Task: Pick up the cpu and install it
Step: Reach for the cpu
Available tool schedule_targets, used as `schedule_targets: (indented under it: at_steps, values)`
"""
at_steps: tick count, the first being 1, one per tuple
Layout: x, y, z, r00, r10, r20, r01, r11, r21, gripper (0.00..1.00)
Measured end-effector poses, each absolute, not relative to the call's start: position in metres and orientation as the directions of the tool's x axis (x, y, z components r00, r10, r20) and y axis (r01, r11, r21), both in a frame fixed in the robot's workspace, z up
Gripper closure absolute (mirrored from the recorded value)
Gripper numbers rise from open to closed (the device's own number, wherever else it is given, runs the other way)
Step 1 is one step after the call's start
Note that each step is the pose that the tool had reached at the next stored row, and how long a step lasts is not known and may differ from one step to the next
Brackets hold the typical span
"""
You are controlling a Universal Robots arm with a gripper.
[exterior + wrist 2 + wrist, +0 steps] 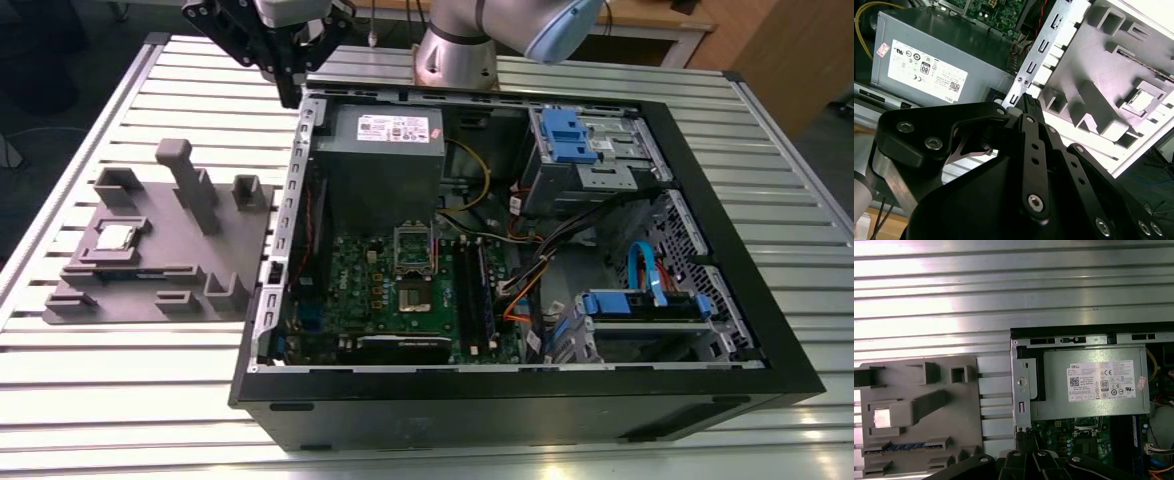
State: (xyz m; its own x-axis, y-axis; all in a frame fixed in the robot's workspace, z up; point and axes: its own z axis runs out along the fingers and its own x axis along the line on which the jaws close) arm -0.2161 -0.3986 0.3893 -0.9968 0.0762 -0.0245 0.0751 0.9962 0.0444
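Cpu (118, 237) lies flat in a recess of the grey fixture (160, 270). The fixture rests on the slatted surface (134, 385), at the exterior view's left of the open computer case (534, 405). I see the hand (290, 98) above the case edge near the power supply (384, 135), well apart from the cpu. Its fingers are drawn together and it holds nothing.

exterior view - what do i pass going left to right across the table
cpu, sitting on the grey fixture → motherboard inside the open computer case → orange cables → blue drive caddy
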Motion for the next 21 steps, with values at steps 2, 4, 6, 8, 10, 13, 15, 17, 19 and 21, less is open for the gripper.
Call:
schedule_targets:
  at_steps: [2, 4, 6, 8, 10, 13, 15, 17, 19, 21]
  values:
    - [-0.2166, -0.3986, 0.3892, -0.997, 0.076, -0.025, 0.075, 0.996, 0.044, 0.90]
    - [-0.2168, -0.3986, 0.3892, -0.997, 0.076, -0.025, 0.075, 0.996, 0.044, 0.90]
    - [-0.2176, -0.3986, 0.3891, -0.997, 0.076, -0.024, 0.075, 0.996, 0.044, 0.90]
    - [-0.2180, -0.3986, 0.3891, -0.997, 0.076, -0.024, 0.075, 0.996, 0.044, 0.90]
    - [-0.2186, -0.3986, 0.3891, -0.997, 0.076, -0.024, 0.075, 0.996, 0.044, 0.90]
    - [-0.2197, -0.3986, 0.3890, -0.997, 0.076, -0.024, 0.075, 0.996, 0.044, 0.90]
    - [-0.2199, -0.3986, 0.3890, -0.997, 0.076, -0.024, 0.075, 0.996, 0.044, 0.90]
    - [-0.2206, -0.3986, 0.3890, -0.997, 0.076, -0.024, 0.075, 0.996, 0.044, 0.90]
    - [-0.2210, -0.3986, 0.3890, -0.997, 0.076, -0.024, 0.075, 0.996, 0.044, 0.90]
    - [-0.2217, -0.3986, 0.3889, -0.997, 0.076, -0.024, 0.075, 0.996, 0.044, 0.90]
